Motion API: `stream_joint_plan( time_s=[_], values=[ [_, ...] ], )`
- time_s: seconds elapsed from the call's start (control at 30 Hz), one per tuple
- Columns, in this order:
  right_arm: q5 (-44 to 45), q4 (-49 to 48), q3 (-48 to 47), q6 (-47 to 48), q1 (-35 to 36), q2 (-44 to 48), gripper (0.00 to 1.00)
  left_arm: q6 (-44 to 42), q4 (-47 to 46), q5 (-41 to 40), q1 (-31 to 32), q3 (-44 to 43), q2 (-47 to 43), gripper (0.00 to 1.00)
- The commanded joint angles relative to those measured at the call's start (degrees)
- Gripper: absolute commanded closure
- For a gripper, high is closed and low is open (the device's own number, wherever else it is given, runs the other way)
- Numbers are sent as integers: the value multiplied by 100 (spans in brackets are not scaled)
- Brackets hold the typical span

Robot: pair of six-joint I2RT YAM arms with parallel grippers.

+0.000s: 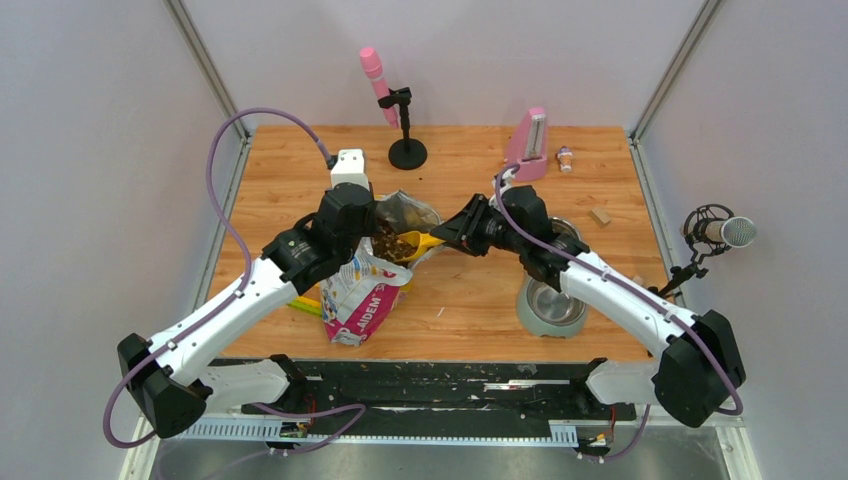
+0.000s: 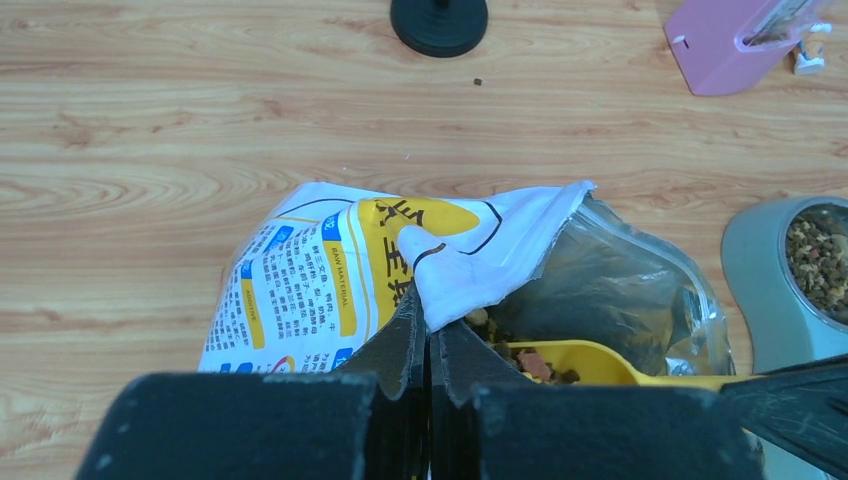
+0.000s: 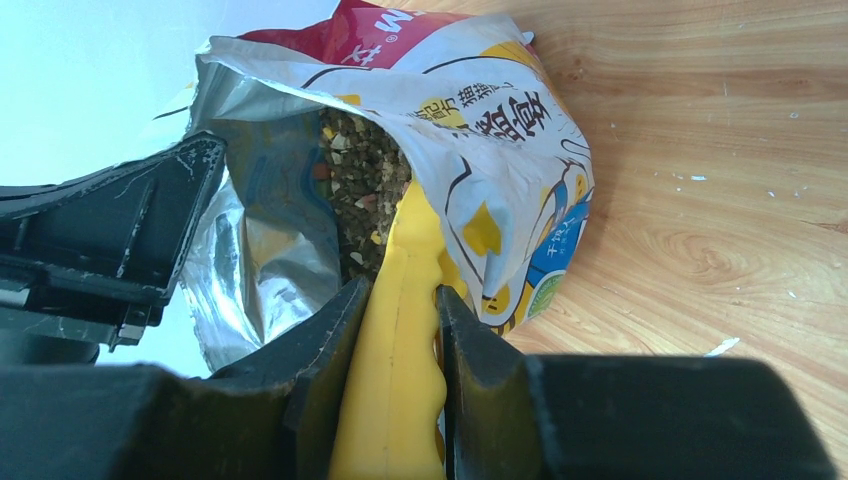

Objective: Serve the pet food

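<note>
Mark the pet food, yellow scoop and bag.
pet food (image 3: 360, 180), right wrist view, kibble in the bag mouth
yellow scoop (image 3: 408, 260), right wrist view, handle
bag (image 2: 300, 290), left wrist view, printed front

3 cameras cover me. The top one is fixed high behind me, facing down and forward, far enough back to take in the whole worktop (image 1: 290, 180). The left wrist one looks down past my left jaws, close over the bag (image 2: 300, 280), with bare wood running beyond to the far edge. The right wrist one sits low and very near, facing along the scoop (image 3: 395, 390) between my right jaws and into the bag's mouth. All 3 share bag and scoop. The top and left wrist views also share the bowl (image 2: 765, 290).
</note>
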State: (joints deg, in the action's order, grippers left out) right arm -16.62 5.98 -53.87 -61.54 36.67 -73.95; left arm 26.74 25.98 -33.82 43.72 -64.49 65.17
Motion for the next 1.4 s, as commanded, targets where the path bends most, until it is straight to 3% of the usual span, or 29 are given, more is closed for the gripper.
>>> stream_joint_plan(
  time_s=[0.0,0.63,1.1,1.27,1.37],
  values=[
    [-43,-427,162,-134,-141,448,100,30,-326,-293,13,-376,-11,100],
    [543,-1133,808,-80,-250,1501,100,12,-397,-174,13,-244,-85,100],
    [247,-2041,1233,-130,-257,1681,100,-6,-466,-116,13,-107,-238,100],
    [475,-2238,1488,-362,-257,1806,100,-120,-690,-84,9,99,-364,100],
    [485,-2973,1954,-853,-265,1821,100,-131,-802,-22,5,207,-444,100]
  ],
)
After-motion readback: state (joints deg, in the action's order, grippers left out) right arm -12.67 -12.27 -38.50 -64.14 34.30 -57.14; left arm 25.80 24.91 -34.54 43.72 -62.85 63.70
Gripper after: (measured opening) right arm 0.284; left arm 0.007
